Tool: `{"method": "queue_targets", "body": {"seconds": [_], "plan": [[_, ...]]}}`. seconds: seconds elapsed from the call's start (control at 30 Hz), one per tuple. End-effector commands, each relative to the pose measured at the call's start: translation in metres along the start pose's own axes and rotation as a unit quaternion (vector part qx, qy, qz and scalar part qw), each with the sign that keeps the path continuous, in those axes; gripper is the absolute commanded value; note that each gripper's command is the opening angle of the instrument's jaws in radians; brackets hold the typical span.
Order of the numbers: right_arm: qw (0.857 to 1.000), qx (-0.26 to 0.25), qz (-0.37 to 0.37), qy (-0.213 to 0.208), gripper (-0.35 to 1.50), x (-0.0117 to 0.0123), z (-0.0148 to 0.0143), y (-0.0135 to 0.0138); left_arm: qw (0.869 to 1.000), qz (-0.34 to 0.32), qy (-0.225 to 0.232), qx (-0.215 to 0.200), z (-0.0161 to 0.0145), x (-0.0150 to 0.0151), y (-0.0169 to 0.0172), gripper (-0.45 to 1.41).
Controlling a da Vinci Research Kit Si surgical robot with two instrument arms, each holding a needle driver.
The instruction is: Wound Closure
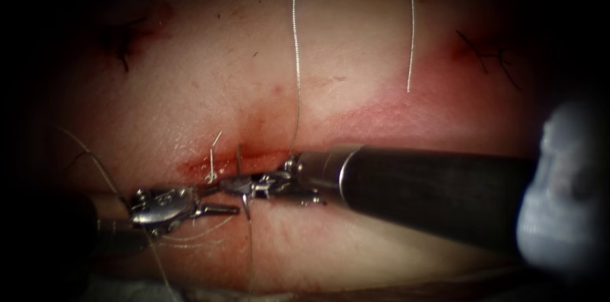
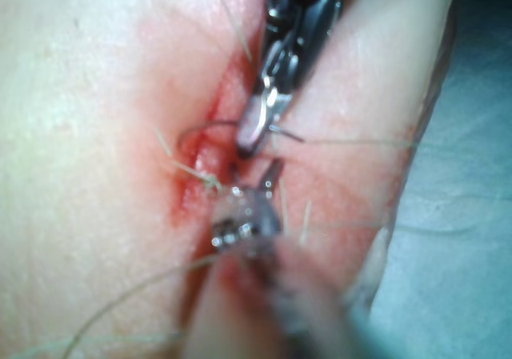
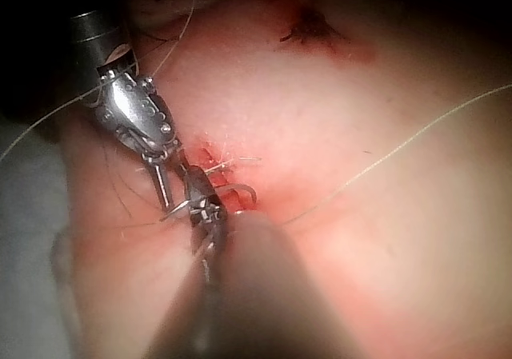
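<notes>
The cut (image 1: 254, 157) runs across the tissue (image 1: 356, 54), rimmed with red fluid. My right tool (image 1: 238, 185) reaches in from the right and its jaws are shut on the curved needle (image 1: 239, 159) near mid-curve. One end arcs up over the cut and the other end points down past the jaws. In the left wrist view the needle (image 2: 200, 127) curves from the right tool (image 2: 254, 131) into the cut's edge. My left tool (image 1: 219, 203) lies just below and left of it, jaws slightly open, holding nothing. Thread (image 1: 296, 67) rises from the cut.
A tied stitch with short cut ends (image 1: 213, 163) sits on the cut just left of the needle. Older dark stitches lie at the far left (image 1: 124, 48) and far right (image 1: 489, 54). A loose thread end (image 1: 410, 54) hangs over the tissue; more thread loops around the left tool.
</notes>
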Motion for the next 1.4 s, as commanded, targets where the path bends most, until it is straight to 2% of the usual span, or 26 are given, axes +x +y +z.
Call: {"method": "queue_targets", "body": {"seconds": [0.03, 0.53, 0.6, 0.63, 0.7, 0.8, 0.83, 1.0, 1.07, 1.13, 1.2, 1.23, 1.3, 1.4], "plan": [[1.0, 0.0, 0.005, 0.001, -0.35, 0.0003, 0.0009, -0.0007, 1.0, -0.001, -0.001, -0.001, 0.0008, -0.0007, 0.0003, 0.42], [0.999, 0.004, 0.047, -0.004, -0.35, 0.0006, 0.0013, -0.0018, 1.0, -0.002, 0.0, 0.0, 0.0009, -0.0007, 0.0003, 0.42], [0.999, -0.003, 0.054, -0.006, -0.35, 0.0005, 0.0011, -0.001, 1.0, -0.002, 0.0, 0.0, 0.0009, -0.0007, 0.0003, 0.42], [0.997, -0.015, 0.069, -0.009, -0.35, 0.0003, 0.0007, 0.0007, 1.0, -0.002, 0.0, 0.001, 0.0011, -0.0007, 0.0004, 0.42], [0.996, -0.018, 0.091, -0.009, -0.35, 0.0, 0.0006, 0.0018, 1.0, -0.002, 0.0, 0.001, 0.0012, -0.0008, 0.0004, 0.42], [0.995, -0.018, 0.099, -0.011, -0.35, -0.0001, 0.0006, 0.0021, 1.0, -0.002, 0.0, 0.001, 0.0012, -0.0008, 0.0004, 0.42], [0.992, -0.004, 0.124, -0.014, -0.35, -0.0002, 0.001, 0.0004, 1.0, -0.002, 0.0, 0.001, 0.0011, -0.0007, 0.0005, 0.42], [0.984, 0.01, 0.179, -0.018, -0.35, -0.0009, 0.0015, -0.004, 1.0, -0.002, 0.0, 0.001, 0.0011, -0.0007, 0.0005, 0.42], [0.983, 0.011, 0.181, -0.022, -0.35, -0.001, 0.001, -0.0047, 1.0, -0.002, 0.0, 0.001, 0.0011, -0.0007, 0.0005, 0.42], [0.983, 0.011, 0.183, -0.023, -0.35, -0.0011, 0.0008, -0.0046, 1.0, -0.002, 0.0, 0.001, 0.0011, -0.0007, 0.0005, 0.42], [0.982, 0.004, 0.189, -0.025, -0.35, -0.0009, 0.0001, -0.002, 1.0, -0.003, 0.0, 0.001, 0.0012, -0.0006, 0.0006, 0.42], [0.982, 0.004, 0.189, -0.025, -0.35, -0.0009, 0.0001, -0.002, 1.0, -0.003, 0.0, 0.001, 0.0012, -0.0006, 0.0006, 0.42], [0.983, -0.005, 0.182, -0.024, -0.35, -0.0006, 0.0, 0.0006, 1.0, -0.003, 0.0, 0.003, 0.0014, -0.0006, 0.0008, 0.42], [0.986, -0.017, 0.165, -0.029, -0.35, -0.0008, 0.0003, 0.0025, 1.0, -0.004, 0.0, 0.002, 0.0017, -0.0006, 0.0012, 0.42]]}}
